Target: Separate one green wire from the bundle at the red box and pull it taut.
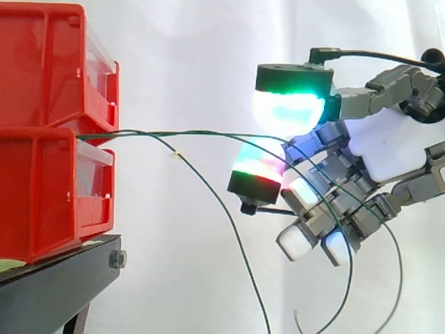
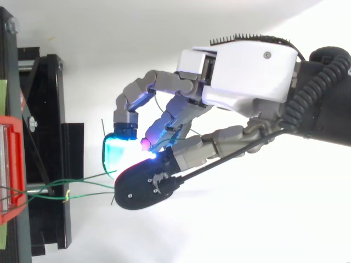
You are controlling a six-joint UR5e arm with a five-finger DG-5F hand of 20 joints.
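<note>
White-and-grey fingered robot hand [image 2: 241,71] hangs off the front of the stacked red plastic bins [image 1: 49,125], level with the seam between them. It pinches a thin green wire [image 1: 195,132] between two glowing pads [image 1: 288,108], green-cyan above and red-green below. The other fingers curl underneath. That wire runs near-straight from the bins' seam to the pinch. A second green wire [image 1: 222,209] leaves the same seam and sags down, away from the bins. The bins sit on a black metal stand [image 1: 55,285].
</note>
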